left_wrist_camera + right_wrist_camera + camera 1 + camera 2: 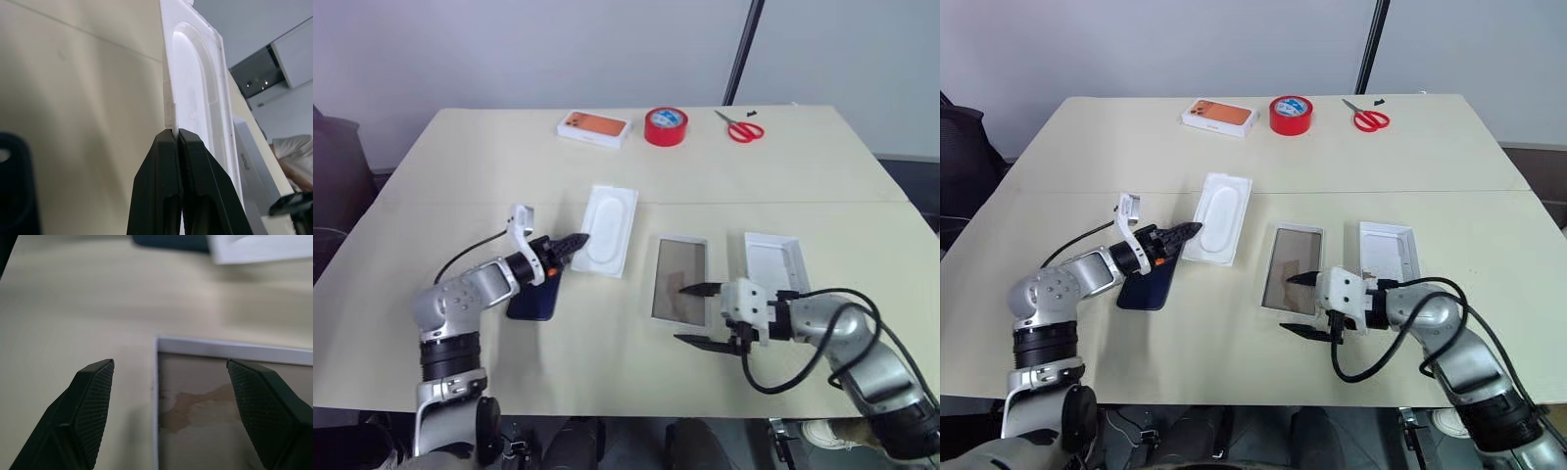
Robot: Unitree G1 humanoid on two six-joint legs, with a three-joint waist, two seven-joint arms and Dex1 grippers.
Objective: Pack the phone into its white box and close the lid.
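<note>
White insert (608, 229) pinched by shut left hand (576, 241) beside navy phone (534, 297) on bench (460, 176); right hand (701, 314) wide, empty at white box (679, 279); may nudge it askew.

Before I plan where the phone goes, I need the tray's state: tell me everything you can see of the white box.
The white box is a shallow rectangular tray with a thin white rim and a brownish, blotchy floor. It lies flat, open and empty on the table, between the flat white insert and the lid. The open right gripper hovers over its near end.
</note>
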